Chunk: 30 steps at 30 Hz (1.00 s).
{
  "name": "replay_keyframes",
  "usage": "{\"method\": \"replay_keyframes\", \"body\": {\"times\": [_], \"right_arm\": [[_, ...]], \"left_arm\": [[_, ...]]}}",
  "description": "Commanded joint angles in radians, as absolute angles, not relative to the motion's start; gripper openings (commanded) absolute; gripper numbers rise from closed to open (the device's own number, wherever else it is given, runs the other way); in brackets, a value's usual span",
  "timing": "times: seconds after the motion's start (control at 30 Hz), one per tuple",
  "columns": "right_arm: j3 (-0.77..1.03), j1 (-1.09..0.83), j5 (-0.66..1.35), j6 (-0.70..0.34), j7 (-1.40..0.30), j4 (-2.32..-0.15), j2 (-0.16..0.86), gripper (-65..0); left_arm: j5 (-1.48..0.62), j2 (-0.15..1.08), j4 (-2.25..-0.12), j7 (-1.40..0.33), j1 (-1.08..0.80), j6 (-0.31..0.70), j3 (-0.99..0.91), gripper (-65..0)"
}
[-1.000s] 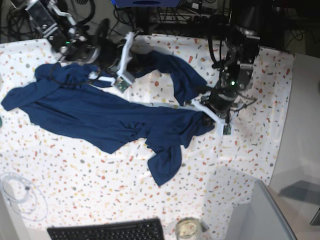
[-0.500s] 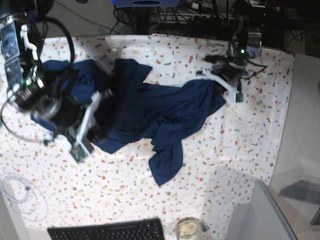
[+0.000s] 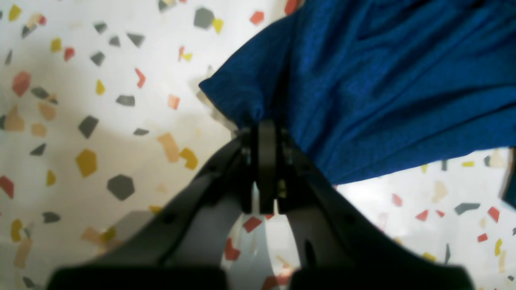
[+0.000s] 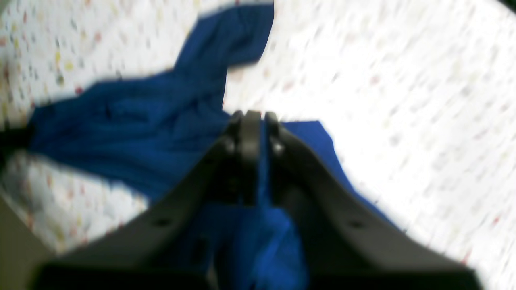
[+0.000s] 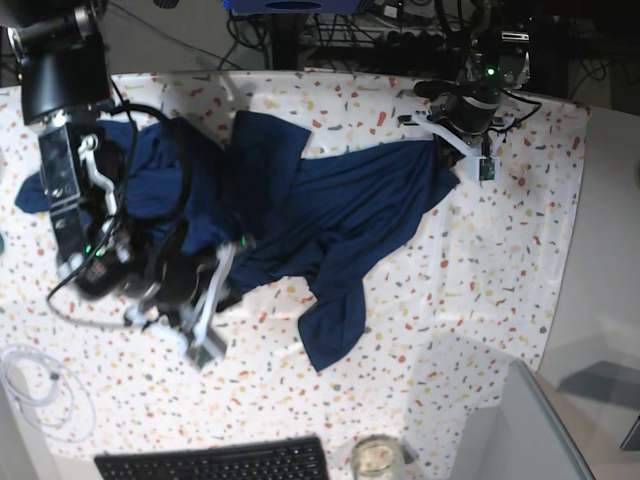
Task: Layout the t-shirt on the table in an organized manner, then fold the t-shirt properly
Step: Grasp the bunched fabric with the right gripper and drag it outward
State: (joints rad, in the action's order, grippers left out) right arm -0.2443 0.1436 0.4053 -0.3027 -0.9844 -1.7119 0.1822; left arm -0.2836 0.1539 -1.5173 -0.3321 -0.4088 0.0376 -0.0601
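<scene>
Base view, left edge: coiled white cable (image 5: 35,395) on the table (image 5: 450,290), black keyboard (image 5: 215,462) along the bottom edge, a glass jar (image 5: 377,458) beside it

Right arm sits low on the left side of this view. Right gripper (image 5: 225,268) at the lower left hem of the t-shirt (image 5: 320,215); jaws hard to read from here. Right wrist view, blurred: right gripper (image 4: 254,129) with jaws near together, a narrow slit between them, blue cloth showing in the slit and bunched beneath the fingers (image 4: 248,137). Whether the cloth is pinched or merely lying there, cannot tell. Same view shows the t-shirt (image 4: 133,125) spread away across the speckled table (image 4: 403,100), one sleeve reaching up top

Centre: shirt crumpled, lying diagonally from upper left to upper right, one flap trailing down toward the keyboard

Right side of base view: left gripper (image 5: 452,152) at the shirt's far corner near the table's top edge. Left wrist view gives what base cannot: left gripper (image 3: 264,133) clamped tight, a fold of the t-shirt (image 3: 383,88) caught at the tips, the corner lifted off the table (image 3: 100,121)
</scene>
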Motion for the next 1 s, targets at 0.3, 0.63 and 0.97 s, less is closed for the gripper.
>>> {"method": "replay_keyframes", "body": {"times": [0.3,0.63,0.97], "right_arm": [[-0.295,0.124,0.348,-0.297,-0.697,-1.5,0.211,-2.4],[-0.295,0.125,0.228,-0.298,-0.572,-1.34,0.171,-21.8],[-0.289,0.077,0.229,-0.3,-0.685,-1.624,0.17,-65.0]], "left_arm": [[-0.282,0.159,-1.537,-0.314,-0.404,0.044,-0.053,-65.0],[-0.282,0.157,-1.529,-0.314,-0.407,0.044,-0.053,-65.0],[-0.282,0.157,-1.527,-0.314,-0.407,0.044,-0.056,-65.0]]}}
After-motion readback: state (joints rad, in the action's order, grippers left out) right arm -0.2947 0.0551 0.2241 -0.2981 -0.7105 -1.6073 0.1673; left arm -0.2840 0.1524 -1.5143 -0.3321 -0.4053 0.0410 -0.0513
